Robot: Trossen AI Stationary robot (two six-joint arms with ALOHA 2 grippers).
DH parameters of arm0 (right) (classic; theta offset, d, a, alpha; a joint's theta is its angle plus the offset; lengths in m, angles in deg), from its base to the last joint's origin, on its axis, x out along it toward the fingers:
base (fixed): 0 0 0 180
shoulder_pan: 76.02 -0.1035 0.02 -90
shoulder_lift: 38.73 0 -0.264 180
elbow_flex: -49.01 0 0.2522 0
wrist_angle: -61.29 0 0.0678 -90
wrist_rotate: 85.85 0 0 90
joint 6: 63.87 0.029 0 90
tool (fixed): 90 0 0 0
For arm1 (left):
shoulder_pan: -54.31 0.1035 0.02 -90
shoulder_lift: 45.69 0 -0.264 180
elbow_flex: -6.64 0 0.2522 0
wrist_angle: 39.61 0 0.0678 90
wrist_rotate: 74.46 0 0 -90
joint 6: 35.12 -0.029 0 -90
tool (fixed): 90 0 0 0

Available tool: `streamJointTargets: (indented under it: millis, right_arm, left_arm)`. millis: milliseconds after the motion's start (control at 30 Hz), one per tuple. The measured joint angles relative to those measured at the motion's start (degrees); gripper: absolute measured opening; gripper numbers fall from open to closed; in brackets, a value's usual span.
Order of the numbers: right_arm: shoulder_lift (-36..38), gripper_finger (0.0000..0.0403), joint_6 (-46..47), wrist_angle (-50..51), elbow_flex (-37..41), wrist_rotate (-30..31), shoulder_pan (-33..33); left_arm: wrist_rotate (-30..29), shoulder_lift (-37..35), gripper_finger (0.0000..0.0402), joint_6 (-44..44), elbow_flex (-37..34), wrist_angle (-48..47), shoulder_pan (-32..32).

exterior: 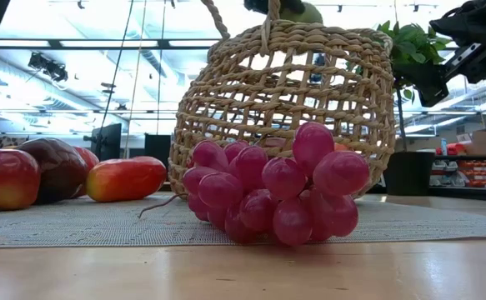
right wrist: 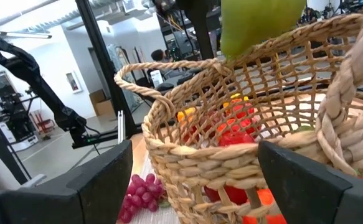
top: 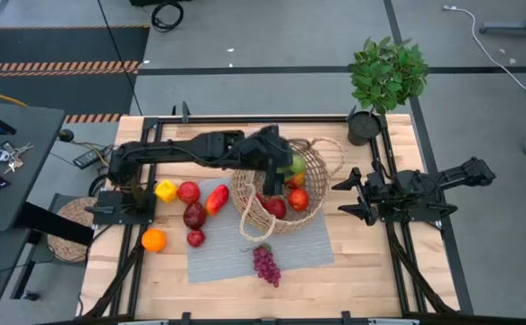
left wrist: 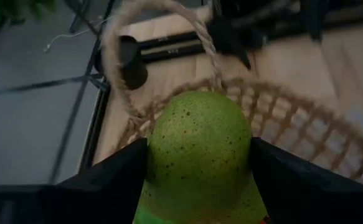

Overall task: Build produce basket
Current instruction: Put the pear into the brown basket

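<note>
Produce from above: the wicker basket (top: 285, 185) stands upright near the bench's middle on a grey mat (top: 244, 248) with red fruit inside, and the left gripper (top: 285, 164) holds a green pear (top: 296, 163) over its rim while the right gripper (top: 353, 196), fingers spread wide and empty, waits near the right edge. Low down, purple grapes (exterior: 272, 193) rest before the basket. The left wrist view shows both fingers pressed against the pear.

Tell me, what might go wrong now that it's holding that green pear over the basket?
The left end effector holds the green pear above the basket, close to its rim and loop handle. Released off-centre, it might glance off the rim and roll across the table. The landing could also jostle the fruit inside.
</note>
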Motion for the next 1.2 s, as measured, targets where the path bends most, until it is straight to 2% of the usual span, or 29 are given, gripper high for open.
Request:
streamJointTargets:
  millis: [200, 433, 633, 833, 1200]
  right_arm:
    - [0.0, 0.0348, 0.0, -0.3, 0.0, 0.0, 0.0]
    - [-0.2, 0.0348, 0.0, -0.6, 0.0, 0.0, 0.0]
    - [-0.3, 0.0348, 0.0, -0.7, 0.0, 0.0, 0.0]
    - [-0.9, 0.0348, 0.0, -1.5, 0.0, 0.0, 0.0]
    - [-1.3, 0.0348, 0.0, -1.6, 0.0, 0.0, 0.0]
  left_arm:
    - [-3.4, 3.8, 0.0272, -8.7, 0.0, -0.8, -1.6]
    - [-15.9, 6.8, 0.0272, -17.4, -0.1, -0.6, -2.7]
    - [-20.6, 8.8, 0.0272, -25.1, -0.1, 1.2, -3.3]
    - [-21.4, 10.6, 0.0272, -31.6, -0.1, 0.4, -3.3]
    - [-19.6, 13.7, 0.0272, -49.5, 0.0, -3.5, -3.2]
